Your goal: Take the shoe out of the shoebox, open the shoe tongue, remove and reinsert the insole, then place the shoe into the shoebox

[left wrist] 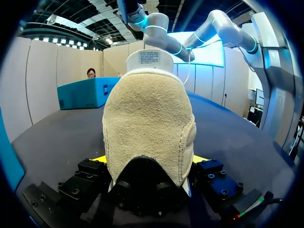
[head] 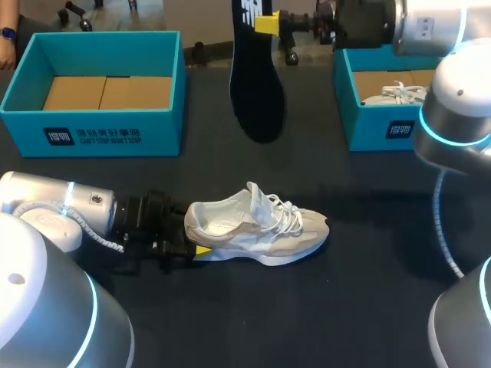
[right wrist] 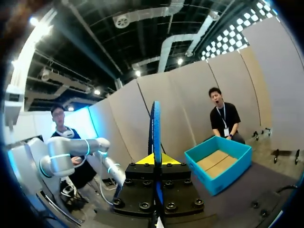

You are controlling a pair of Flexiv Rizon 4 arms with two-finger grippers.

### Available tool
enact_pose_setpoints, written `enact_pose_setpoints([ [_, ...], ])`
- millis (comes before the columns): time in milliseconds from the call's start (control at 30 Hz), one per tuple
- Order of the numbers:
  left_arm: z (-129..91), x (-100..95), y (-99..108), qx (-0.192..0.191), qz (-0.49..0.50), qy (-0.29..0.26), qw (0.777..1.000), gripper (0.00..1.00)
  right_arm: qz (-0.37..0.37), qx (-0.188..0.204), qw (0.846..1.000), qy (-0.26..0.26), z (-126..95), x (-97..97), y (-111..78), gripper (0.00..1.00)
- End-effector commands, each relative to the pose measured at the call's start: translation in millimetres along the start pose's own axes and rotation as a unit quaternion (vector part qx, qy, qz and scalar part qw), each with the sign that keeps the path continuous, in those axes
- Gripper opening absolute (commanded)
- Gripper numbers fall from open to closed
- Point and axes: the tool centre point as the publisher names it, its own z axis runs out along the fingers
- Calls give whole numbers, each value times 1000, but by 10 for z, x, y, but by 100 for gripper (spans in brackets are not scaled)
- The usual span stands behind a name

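Note:
A white and beige sneaker (head: 257, 226) lies on its sole in the middle of the dark table, toe to the right. My left gripper (head: 193, 236) is at its heel. In the left wrist view the beige heel (left wrist: 149, 118) fills the space between the yellow fingertips (left wrist: 100, 158), which press it from both sides. My right gripper (head: 268, 23) is high over the back of the table, shut on the top end of a dark insole (head: 255, 84) that hangs straight down. The insole (right wrist: 156, 128) appears edge-on between that gripper's (right wrist: 155, 160) tips.
A teal shoebox (head: 92, 126) stands open at the back left with only a cardboard bottom showing. A second teal box (head: 376, 126) at the back right holds another white shoe (head: 395, 93). My right arm's elbow hangs over the table's right side.

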Motion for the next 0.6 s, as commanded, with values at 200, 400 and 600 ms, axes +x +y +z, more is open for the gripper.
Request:
enact_pose_setpoints([
  [200, 28, -15, 30, -2, 0, 1, 1000, 0, 36, 35, 999, -18, -299, 357, 119, 0],
  [400, 28, -15, 30, -2, 0, 1, 1000, 0, 64, 45, 997, -22, -357, 583, 157, 0],
  [600, 28, -15, 30, -2, 0, 1, 1000, 0, 95, 51, 994, -22, -368, 831, 194, 0],
])
